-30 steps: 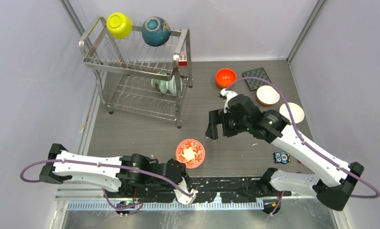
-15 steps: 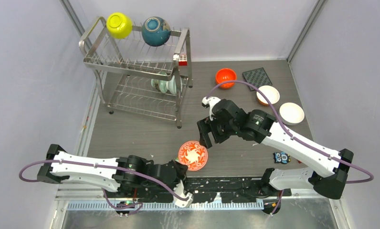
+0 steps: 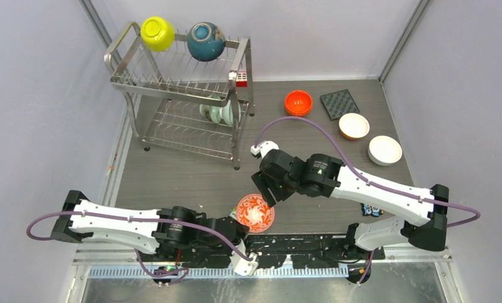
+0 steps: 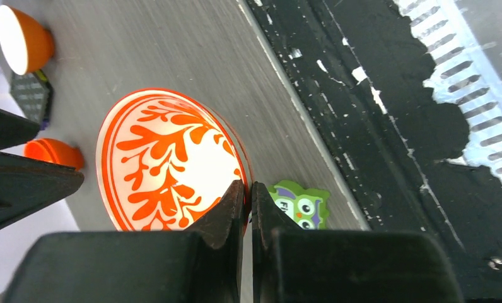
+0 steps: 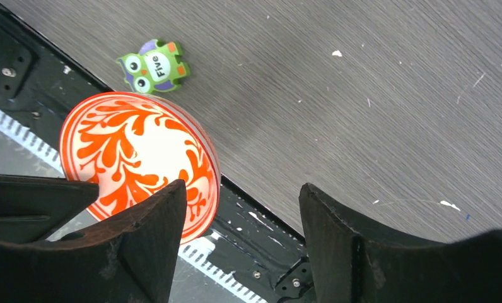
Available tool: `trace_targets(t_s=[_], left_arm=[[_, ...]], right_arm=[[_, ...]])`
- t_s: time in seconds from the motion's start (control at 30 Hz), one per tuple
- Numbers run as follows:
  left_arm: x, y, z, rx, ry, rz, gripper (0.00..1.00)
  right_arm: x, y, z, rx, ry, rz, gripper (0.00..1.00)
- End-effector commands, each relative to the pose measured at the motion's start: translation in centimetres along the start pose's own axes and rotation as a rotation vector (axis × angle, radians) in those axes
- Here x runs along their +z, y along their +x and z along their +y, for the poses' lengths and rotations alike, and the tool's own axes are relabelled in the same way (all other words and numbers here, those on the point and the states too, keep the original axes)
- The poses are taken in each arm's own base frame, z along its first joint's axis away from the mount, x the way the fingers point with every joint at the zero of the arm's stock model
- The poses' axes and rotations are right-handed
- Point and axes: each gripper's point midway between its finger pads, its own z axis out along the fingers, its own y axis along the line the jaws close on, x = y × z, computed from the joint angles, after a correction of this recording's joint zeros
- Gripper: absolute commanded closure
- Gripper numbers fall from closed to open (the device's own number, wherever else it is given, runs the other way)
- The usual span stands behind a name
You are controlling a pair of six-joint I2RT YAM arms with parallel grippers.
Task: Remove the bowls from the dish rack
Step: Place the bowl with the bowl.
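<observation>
Right fingers [image 3: 267, 193] have swung in from the right half of the desk [image 3: 192, 177] and now hang spread wide at the middle of its near edge. One finger sits just over the rim of the one white bowl with red flowers [image 3: 256, 212], which has itself crept a little nearer. Left fingers [image 4: 237, 197] pinch that bowl's rim, one on each side of its wall, holding it partly over the dark strip along the near edge. One owl toy [image 5: 154, 65] lies near the same edge, to the right.

Toward the far right corner stand three more bowls, apart from one another: one plain white bowl [image 3: 385, 149], one orange bowl with a white inside [image 3: 354, 125], and one all-orange bowl [image 3: 297, 102]. One dark square mat [image 3: 340, 103] lies by them.

At the far left corner stands the dish rack [image 3: 173, 82], one red-white block [image 3: 241, 79] clipped on. Its top tier carries two bowls, the yellow-green bowl [image 3: 157, 33] and the dark teal bowl [image 3: 205, 41]. In the lower tier, pale green bowls [image 3: 218, 113] stand on edge; their count is unclear.
</observation>
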Motion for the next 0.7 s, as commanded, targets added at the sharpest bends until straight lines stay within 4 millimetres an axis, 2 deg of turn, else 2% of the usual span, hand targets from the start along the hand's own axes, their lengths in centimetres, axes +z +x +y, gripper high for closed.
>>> trace_targets(t_s=[0.0, 0.33, 0.67], left_arm=[[-0.1, -2.2, 1.2, -0.064, -0.034, -0.075, 1.00], [-0.1, -2.0, 1.3, -0.075, -0.048, -0.076, 1.00], [-0.1, -2.0, 1.4, -0.094, -0.063, -0.079, 1.00]], right_arm=[[-0.7, -1.2, -0.2, 0.003, 0.072, -0.051, 0.30], [0.6, -0.1, 2.0, -0.008, 0.028, -0.015, 0.35], [2.8, 0.9, 2.4, 0.028, 0.040, -0.005, 0.48]])
